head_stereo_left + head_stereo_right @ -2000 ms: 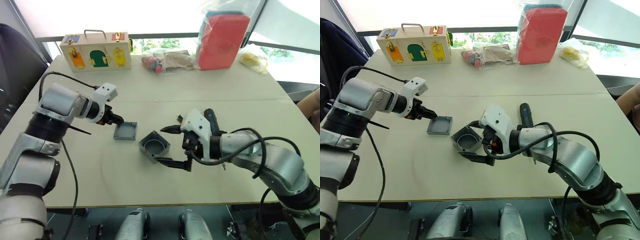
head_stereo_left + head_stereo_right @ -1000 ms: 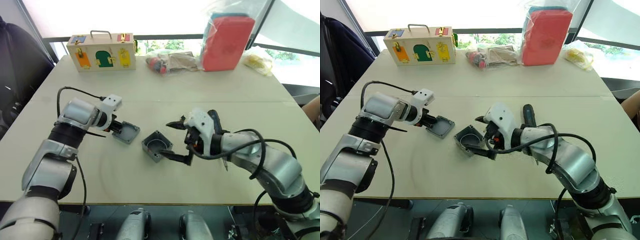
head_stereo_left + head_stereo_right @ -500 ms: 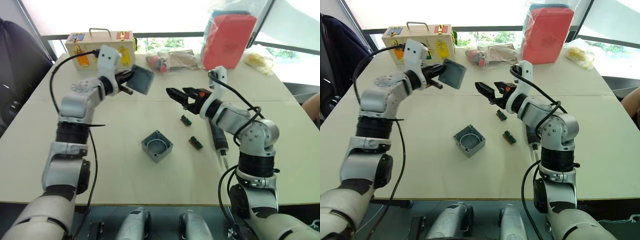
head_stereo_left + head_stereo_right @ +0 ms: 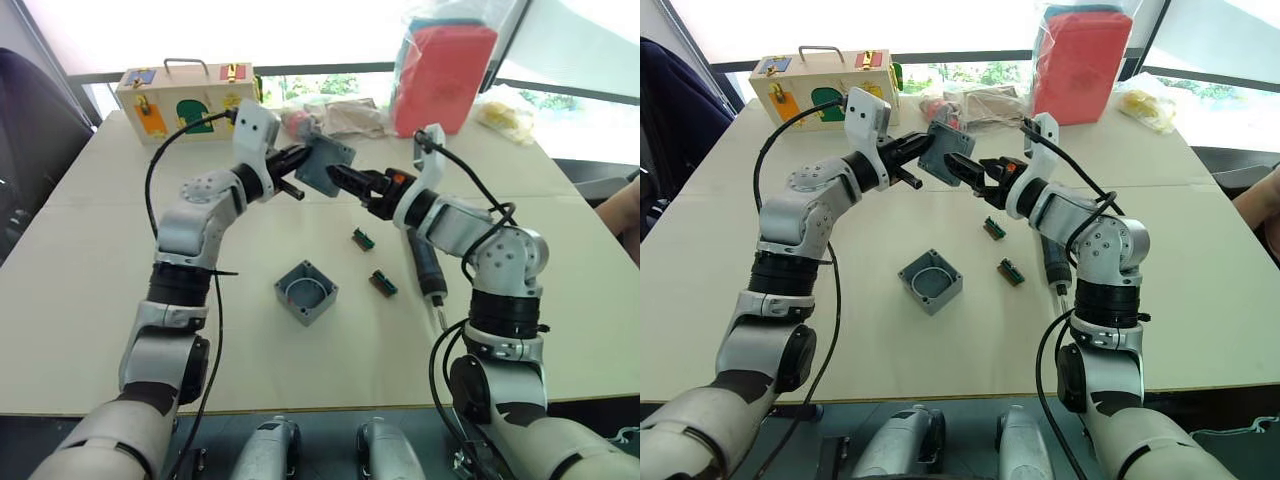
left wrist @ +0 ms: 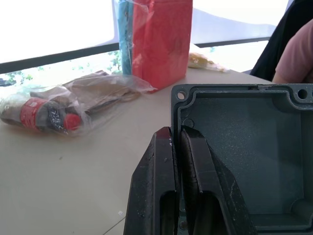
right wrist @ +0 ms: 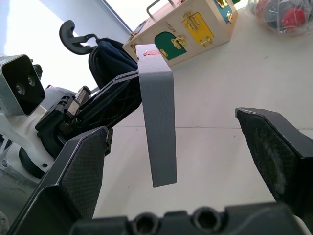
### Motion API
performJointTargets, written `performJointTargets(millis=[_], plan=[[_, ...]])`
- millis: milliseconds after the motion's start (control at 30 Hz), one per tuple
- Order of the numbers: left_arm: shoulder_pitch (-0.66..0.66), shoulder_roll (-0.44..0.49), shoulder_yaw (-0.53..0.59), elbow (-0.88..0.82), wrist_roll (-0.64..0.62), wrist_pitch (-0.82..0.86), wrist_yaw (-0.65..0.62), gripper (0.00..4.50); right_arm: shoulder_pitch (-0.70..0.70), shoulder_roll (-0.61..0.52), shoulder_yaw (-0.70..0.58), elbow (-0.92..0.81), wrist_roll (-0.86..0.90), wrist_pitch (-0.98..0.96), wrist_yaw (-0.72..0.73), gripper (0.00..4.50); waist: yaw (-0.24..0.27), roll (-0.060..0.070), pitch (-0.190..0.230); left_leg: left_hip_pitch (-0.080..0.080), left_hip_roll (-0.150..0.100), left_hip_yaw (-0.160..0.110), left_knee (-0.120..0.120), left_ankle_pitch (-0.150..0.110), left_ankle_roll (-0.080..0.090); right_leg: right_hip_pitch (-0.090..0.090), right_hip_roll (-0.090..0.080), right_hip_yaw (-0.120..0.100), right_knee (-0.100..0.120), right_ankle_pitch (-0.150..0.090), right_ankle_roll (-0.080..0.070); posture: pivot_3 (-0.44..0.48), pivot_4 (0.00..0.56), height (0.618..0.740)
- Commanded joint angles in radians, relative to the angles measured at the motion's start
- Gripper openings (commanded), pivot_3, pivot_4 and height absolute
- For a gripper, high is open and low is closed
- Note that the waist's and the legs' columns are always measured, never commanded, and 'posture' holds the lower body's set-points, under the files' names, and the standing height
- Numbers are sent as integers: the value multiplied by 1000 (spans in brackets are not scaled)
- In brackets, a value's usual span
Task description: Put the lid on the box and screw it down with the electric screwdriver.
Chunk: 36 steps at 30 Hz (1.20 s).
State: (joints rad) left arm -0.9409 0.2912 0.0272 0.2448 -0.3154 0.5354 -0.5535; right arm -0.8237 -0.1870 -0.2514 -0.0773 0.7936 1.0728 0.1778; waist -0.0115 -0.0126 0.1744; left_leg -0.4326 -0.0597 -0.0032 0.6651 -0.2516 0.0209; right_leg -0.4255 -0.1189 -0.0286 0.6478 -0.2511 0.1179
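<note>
The grey lid (image 4: pixel 325 163) hangs in the air above the table, tilted on edge, with my left gripper (image 4: pixel 300 175) shut on its rim. In the left wrist view the black fingers (image 5: pixel 166 161) pinch that rim beside the lid's hollow inside (image 5: pixel 244 142). My right gripper (image 4: pixel 342 180) is open and meets the lid from the other side. Its fingers (image 6: pixel 83 171) stand wide on either side of the lid's edge (image 6: pixel 159 117). The open grey box (image 4: pixel 305 293) sits on the table below. The black electric screwdriver (image 4: pixel 425 265) lies to the right of the box.
Two small bit strips (image 4: pixel 362 239) (image 4: pixel 382 283) lie between box and screwdriver. At the table's far edge stand a wooden latch box (image 4: pixel 190 100), a clear bag of items (image 4: pixel 335 118), a red bag (image 4: pixel 443 65) and a yellow packet (image 4: pixel 505 112). A person's arm (image 4: pixel 625 200) shows at the right.
My left gripper has carried the lid to the right, up to my right gripper. The right gripper's open fingers now straddle the lid's edge. The box and screwdriver have stayed put.
</note>
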Motion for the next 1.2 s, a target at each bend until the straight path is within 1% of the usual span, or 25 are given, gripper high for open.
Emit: performJointTargets(millis=[33, 100, 133, 167, 200, 267, 300, 333, 367, 400, 467, 533, 567, 600, 633, 667, 733, 800, 900, 933, 967, 1033, 1067, 1100, 1200], plan=[[-19, -6, 32, -50, -32, -1, -1, 0, -3, -2, -10, -44, 18, -11, -2, 3574, 0, 0, 0, 0, 0, 0, 0, 0, 0, 0, 0, 0, 0, 0, 0, 0, 150, 740], [-21, -5, 35, -48, -37, 2, 0, 0, 1, 0, -7, -48, 18, -13, -2, 3083, -2, 0, 0, 0, 0, 0, 0, 0, 0, 0, 0, 0, 0, 0, 0, 0, 150, 740], [-23, -6, 36, -45, -40, 3, 1, 0, 1, 3, -6, -49, 19, -13, -2, 2742, -2, 0, 0, 0, 0, 0, 0, 0, 0, 0, 0, 0, 0, 0, 0, 0, 150, 740], [-25, -6, 37, -44, -44, 4, 1, 0, 2, 5, -5, -50, 20, -14, -3, 2577, -2, 0, 0, 0, 0, 0, 0, 0, 0, 0, 0, 0, 0, 0, 0, 0, 150, 740], [-28, -6, 40, -40, -49, 8, 2, 0, 2, 7, -4, -51, 20, -15, -2, 2047, -2, 0, 0, 0, 0, 0, 0, 0, 0, 0, 0, 0, 0, 0, 0, 0, 150, 740], [-32, -5, 43, -35, -55, 10, 2, 0, 2, 11, -4, -50, 23, -18, -3, 1339, -3, 0, 0, 0, 0, 0, 0, 0, 0, 0, 0, 0, 0, 0, 0, 0, 150, 740], [-32, -4, 48, -34, -59, 14, 4, 0, 3, 13, -5, -53, 25, -18, -5, 856, -2, 0, 0, 0, 0, 0, 0, 0, 0, 0, 0, 0, 0, 0, 0, 0, 150, 740], [-30, -2, 50, -34, -61, 16, 3, 0, 5, 14, -7, -55, 28, -18, -6, 583, -2, 0, 0, 0, 0, 0, 0, 0, 0, 0, 0, 0, 0, 0, 0, 0, 150, 740], [-26, 1, 52, -37, -63, 20, 2, 0, 8, 12, -5, -60, 31, -19, -3, 171, -1, 0, 0, 0, 0, 0, 0, 0, 0, 0, 0, 0, 0, 0, 0, 0, 150, 740], [-23, 2, 53, -39, -64, 22, 2, 0, 10, 11, -4, -64, 32, -20, -1, 162, -1, 0, 0, 0, 0, 0, 0, 0, 0, 0, 0, 0, 0, 0, 0, 0, 150, 740], [-14, 11, 55, -48, -74, 38, -7, 660, 10, 12, -5, -67, 35, -25, -1, 162, -1, 0, 0, 0, 0, 0, 0, 0, 0, 0, 0, 0, 0, 0, 0, 0, 150, 740], [-11, 20, 68, -52, -86, 45, -12, 1190, 10, 12, -4, -69, 32, -34, 1, 162, -3, 0, 0, 0, 0, 0, 0, 0, 0, 0, 0, 0, 0, 0, 0, 0, 150, 740], [-11, 22, 72, -52, -90, 46, -12, 1669, 10, 11, -3, -71, 31, -37, 3, 162, -3, 0, 0, 0, 0, 0, 0, 0, 0, 0, 0, 0, 0, 0, 0, 0, 150, 740], [-11, 41, 89, -55, -107, 67, -22, 1951, 13, 7, 4, -77, 23, -47, 7, 162, -3, 0, 0, 0, 0, 0, 0, 0, 0, 0, 0, 0, 0, 0, 0, 0, 150, 740], [-13, 62, 108, -59, -129, 97, -36, 2468, 16, 2, 13, -84, 11, -62, 11, 162, -3, 0, 0, 0, 0, 0, 0, 0, 0, 0, 0, 0, 0, 0, 0, 0, 150, 740], [-18, 95, 132, -70, -165, 143, -60, 2709, 25, -5, 21, -103, -9, -89, 14, 162, -5, 0, 0, 0, 0, 0, 0, 0, 0, 0, 0, 0, 0, 0, 0, 0, 150, 740], [-30, 146, 171, -96, -227, 223, -89, 3536, 50, -22, 21, -151, -34, -136, 15, 162, -6, 0, 0, 0, 0, 0, 0, 0, 0, -1, 0, 0, 0, 0, 0, 0, 150, 740], [-52, 223, 217, -119, -298, 326, -126, 3536, 111, -85, 33, -260, -80, -185, 35, 162, -5, 0, 0, 0, 0, 0, -1, 0, 0, -1, 1, 0, 0, 0, 0, 0, 150, 740], [-65, 311, 246, -106, -340, 407, -157, 3536, 202, -235, 154, -412, -224, -273, 95, 162, -1, 0, 0, -1, 0, -1, -1, 0, 0, -1, 0, 0, 0, 0, 0, 0, 150, 740], [-66, 330, 245, -87, -339, 417, -162, 3248, 231, -296, 217, -451, -310, -336, 115, 162, -1, 0, 0, -1, -1, -1, 0, 0, 1, -1, 0, 0, -1, 0, 0, 0, 150, 740], [-66, 340, 244, -75, -339, 424, -164, 2985, 249, -335, 258, -473, -369, -382, 127, 162, -1, 0, 0, -1, -1, -1, 1, 0, 1, 0, 0, 0, -1, 0, 0, 0, 150, 740], [-49, 359, 213, -59, -328, 431, -200, 2370, 311, -444, 384, -503, -594, -599, 154, 162, 1, 0, 0, 0, -1, -1, 1, 0, 1, 0, 0, 0, -1, 0, 0, 0, 150, 740], [-41, 361, 199, -57, -327, 436, -218, 1849, 340, -483, 438, -502, -692, -690, 161, 162, 0, 0, 0, 0, -1, -1, 1, 0, 1, 1, 0, 0, -1, -1, 1, 0, 150, 740], [-31, 360, 184, -56, -328, 438, -238, 1508, 370, -527, 501, -491, -808, -790, 159, 162, 0, 0, 0, 0, 0, -1, 1, 0, 0, 1, 0, -1, -1, -1, 1, 0, 150, 740], [-27, 343, 153, -31, -317, 419, -268, 188, 434, -592, 632, -434, -1068, -996, 141, 162, -2, -1, 0, 0, -1, 0, 1, 0, 0, 1, 1, 0, -1, -1, 1, 0, 150, 740]])
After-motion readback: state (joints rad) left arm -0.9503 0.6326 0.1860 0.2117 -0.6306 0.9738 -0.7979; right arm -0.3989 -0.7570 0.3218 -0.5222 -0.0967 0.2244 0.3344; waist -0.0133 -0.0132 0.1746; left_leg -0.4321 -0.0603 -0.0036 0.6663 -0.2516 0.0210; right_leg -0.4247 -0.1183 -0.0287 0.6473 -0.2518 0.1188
